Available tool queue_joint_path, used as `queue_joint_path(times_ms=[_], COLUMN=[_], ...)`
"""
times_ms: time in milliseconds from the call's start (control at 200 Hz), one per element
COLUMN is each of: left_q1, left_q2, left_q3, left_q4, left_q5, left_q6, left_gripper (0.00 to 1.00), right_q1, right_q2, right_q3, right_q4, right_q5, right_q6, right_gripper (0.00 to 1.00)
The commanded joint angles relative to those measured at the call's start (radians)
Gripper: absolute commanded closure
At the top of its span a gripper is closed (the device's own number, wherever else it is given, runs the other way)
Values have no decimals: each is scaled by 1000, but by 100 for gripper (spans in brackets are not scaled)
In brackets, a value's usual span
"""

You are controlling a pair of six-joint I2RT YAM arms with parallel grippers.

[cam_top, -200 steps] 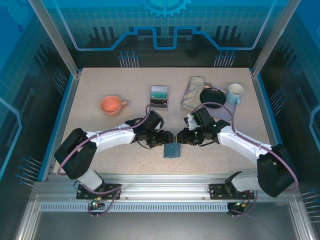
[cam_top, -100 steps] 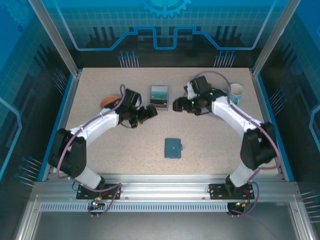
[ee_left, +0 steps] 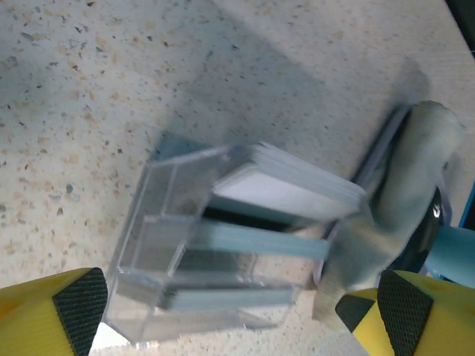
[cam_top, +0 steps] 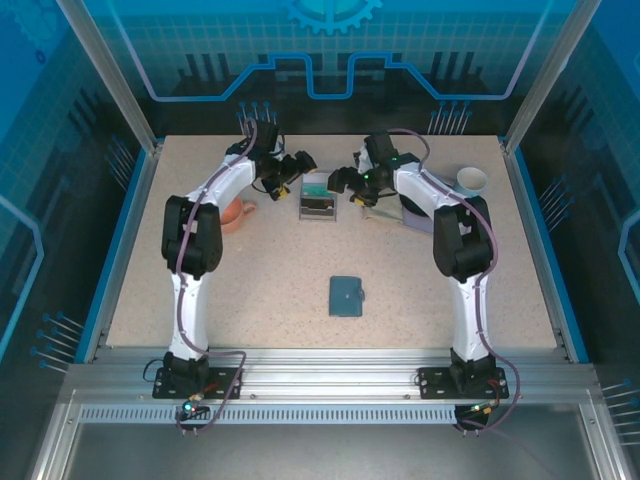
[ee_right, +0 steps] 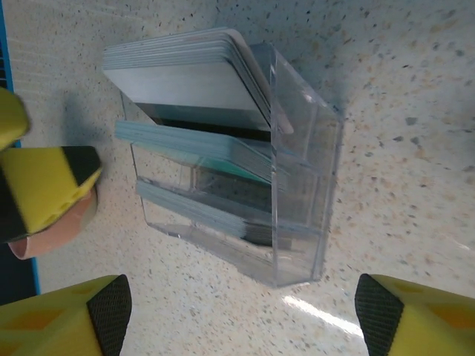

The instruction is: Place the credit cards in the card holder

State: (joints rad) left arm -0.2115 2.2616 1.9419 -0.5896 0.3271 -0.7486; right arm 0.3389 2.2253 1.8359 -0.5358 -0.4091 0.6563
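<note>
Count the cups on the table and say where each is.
2. An orange mug at back left, partly behind the left arm; a pale cup at back right, past the right arm. The arms may hide others.

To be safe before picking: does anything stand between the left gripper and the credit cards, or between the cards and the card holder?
Nothing visible does. The open left gripper faces the credit cards in their clear tray, and only bare table lies between them and the card holder.

On table (cam_top: pixel 220 290), tray (ee_right: pixel 312 156) sits at 12 o'clock, credit cards (ee_right: pixel 193 81) in it. At its 6 o'clock, well apart, lies card holder (cam_top: pixel 346 296); mug (cam_top: pixel 238 213) at 9, cup (cam_top: pixel 470 180) at 3.
</note>
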Motion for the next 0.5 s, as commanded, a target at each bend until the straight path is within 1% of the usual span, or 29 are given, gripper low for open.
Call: queue_joint_path(times_ms=[0, 70, 200, 300, 395, 495], left_q1=[6, 13, 17, 15, 11, -5], left_q2=[49, 72, 103, 126, 145, 154], left_q3=[77, 78, 81, 90, 90, 86], left_q4=[-26, 4, 68, 107, 123, 131], left_q5=[99, 126, 184, 235, 279, 322], left_q6=[-66, -93, -127, -142, -140, -126], left_gripper=[2, 1, 2, 2, 3, 5], right_q1=[-13, -19, -21, -16, -14, -10], right_q2=[55, 84, 134, 128, 126, 105], right_q3=[71, 91, 99, 81, 62, 7], right_q4=[12, 29, 83, 114, 152, 196], right_q5=[-72, -88, -142, -156, -208, -227], right_q6=[63, 82, 117, 120, 118, 115], right_gripper=[17, 17, 20, 19, 20, 21])
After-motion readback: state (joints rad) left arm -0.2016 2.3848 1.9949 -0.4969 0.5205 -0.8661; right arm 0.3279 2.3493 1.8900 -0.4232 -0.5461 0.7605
